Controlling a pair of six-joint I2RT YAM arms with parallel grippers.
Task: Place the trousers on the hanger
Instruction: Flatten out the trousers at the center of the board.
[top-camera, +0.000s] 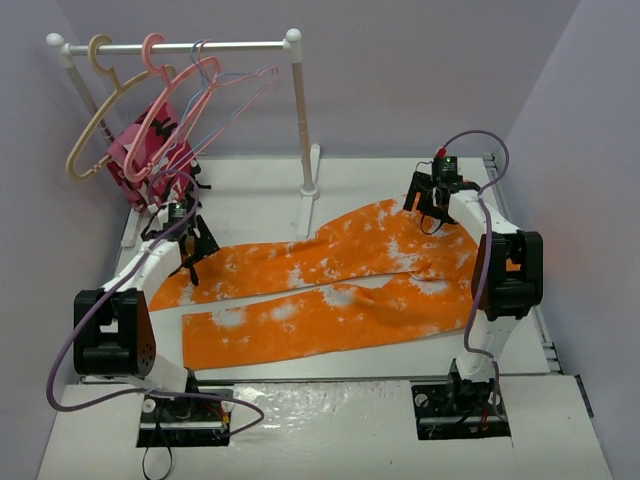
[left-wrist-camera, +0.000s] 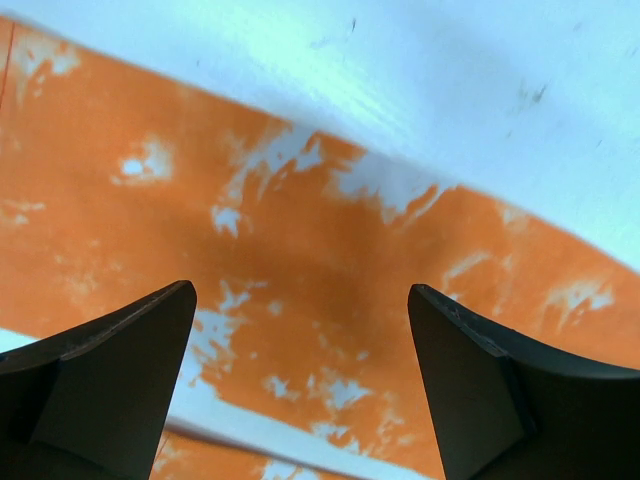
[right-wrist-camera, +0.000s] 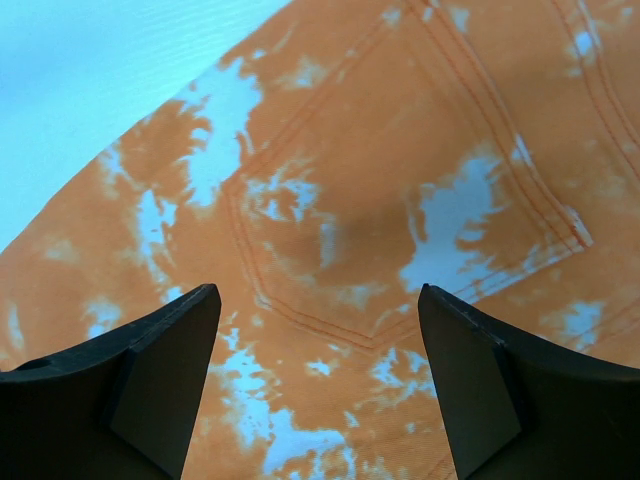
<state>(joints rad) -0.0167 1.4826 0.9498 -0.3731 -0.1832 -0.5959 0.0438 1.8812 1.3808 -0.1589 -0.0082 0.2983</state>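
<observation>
The trousers (top-camera: 330, 290) lie flat on the desk (top-camera: 380, 180), their long axis running left to right with a slight rise toward the far right. The waist is at the right end, where the right wrist view shows a stitched back pocket (right-wrist-camera: 400, 200), and the two legs point left, parted by a narrow wedge of bare desk. The right gripper (right-wrist-camera: 318, 300) hovers over the waist with its jaws spread and nothing between them. The cloth sits directly below the jaws, so this arm is nearer the waist. The left gripper (left-wrist-camera: 300, 300) hangs over the farther leg near its cuff end. Its jaws are likewise spread and empty, with the leg crossing beneath them at a slant. The salmon-pink hanger (top-camera: 162, 60) hangs by its hook from the white rail (top-camera: 240, 45) at the back left, well apart from the trousers and beyond the left arm, among a beige hanger (top-camera: 90, 130), thin wire hangers and a pink-and-red garment (top-camera: 140, 155). Judging from this layout, the trousers have not yet been lifted, and each arm is placed to pinch its own end.
</observation>
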